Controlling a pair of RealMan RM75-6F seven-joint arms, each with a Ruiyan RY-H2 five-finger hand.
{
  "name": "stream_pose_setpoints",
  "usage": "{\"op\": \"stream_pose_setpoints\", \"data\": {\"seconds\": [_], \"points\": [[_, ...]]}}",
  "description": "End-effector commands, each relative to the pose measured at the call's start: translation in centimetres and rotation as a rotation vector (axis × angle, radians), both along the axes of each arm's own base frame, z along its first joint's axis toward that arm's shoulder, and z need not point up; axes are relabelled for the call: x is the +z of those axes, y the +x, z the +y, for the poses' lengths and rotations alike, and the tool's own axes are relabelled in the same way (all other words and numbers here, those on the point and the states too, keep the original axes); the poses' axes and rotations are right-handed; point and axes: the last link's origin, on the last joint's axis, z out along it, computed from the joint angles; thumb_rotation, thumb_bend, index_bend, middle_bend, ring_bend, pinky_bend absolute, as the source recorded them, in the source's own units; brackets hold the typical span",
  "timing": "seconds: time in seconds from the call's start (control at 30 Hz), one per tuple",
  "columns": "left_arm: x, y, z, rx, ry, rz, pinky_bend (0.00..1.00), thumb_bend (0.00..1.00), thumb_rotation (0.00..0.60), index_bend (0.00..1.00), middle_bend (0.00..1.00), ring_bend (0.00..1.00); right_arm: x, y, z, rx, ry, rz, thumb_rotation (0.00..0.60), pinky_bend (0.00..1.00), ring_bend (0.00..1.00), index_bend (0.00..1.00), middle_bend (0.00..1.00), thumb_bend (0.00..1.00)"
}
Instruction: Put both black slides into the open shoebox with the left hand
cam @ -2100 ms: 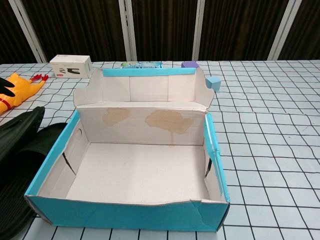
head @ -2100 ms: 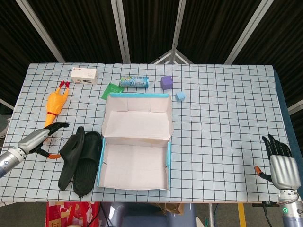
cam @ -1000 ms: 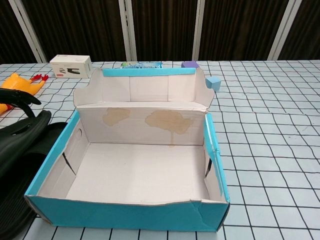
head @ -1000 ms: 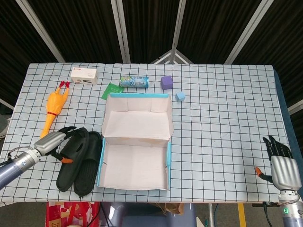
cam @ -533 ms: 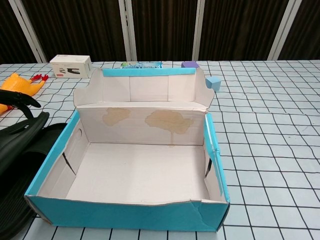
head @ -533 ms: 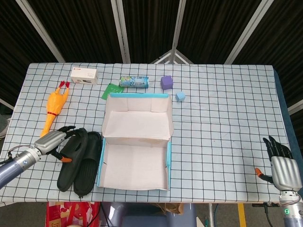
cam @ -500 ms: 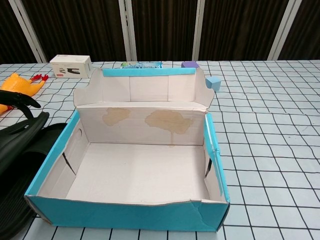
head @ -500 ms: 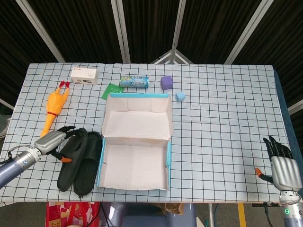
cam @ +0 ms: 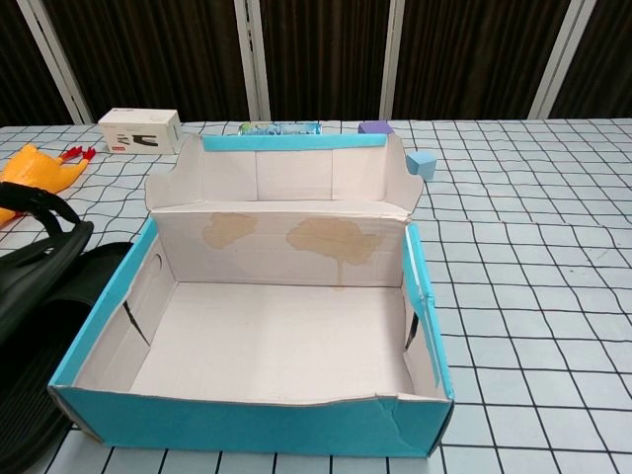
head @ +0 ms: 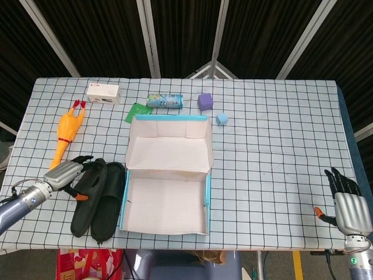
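The two black rubber slides (head: pixel 99 199) lay lengthwise just left of the open blue-edged cardboard shoebox (head: pixel 167 175), the left hand (head: pixel 65 172) touching the outer slide's far end, its grasp unclear, the right hand (head: pixel 348 208) idle, fingers apart, well away.

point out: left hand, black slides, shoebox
left hand (head: pixel 65 172): head view, back of the hand.
black slides (head: pixel 108 198): head view, strap of the slide nearest the box.
shoebox (cam: pixel 247 420): chest view, blue front wall.

two black slides (head: pixel 97 198) lie side by side at the lower left of the head view, just left of the shoebox (head: pixel 167 175); the box sits open, empty, mid-frame, lid flipped back
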Motion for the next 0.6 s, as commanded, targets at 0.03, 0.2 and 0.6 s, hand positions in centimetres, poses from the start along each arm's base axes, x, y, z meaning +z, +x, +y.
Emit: {"op": "stream_pose_setpoints", "data": {"seconds": [0.03,0.2,0.6], "points": [[0.0,0.1,0.1,-0.007,0.017,-0.004,0.00,0.33,0.600,0.23,0.43,0.01,0.0,0.0,0.0,-0.001,0.000,-0.002,0.600,0.11,0.10,0.00,0.03,0.25],[-0.1,0.0,0.3,-0.011,0.043,0.008,0.01,0.44,0.600,0.29,0.55,0.07,0.1,-0.1,0.1,-0.003,0.001,-0.007,0.600,0.11,0.10,0.00,0.03,0.24],[1.7,-0.4,-0.1,0.016,0.104,-0.008,0.02,0.58,0.600,0.32,0.62,0.12,0.0,-0.1,0.1,-0.002,0.012,-0.013,0.600,0.11,0.10,0.00,0.03,0.24]]}}
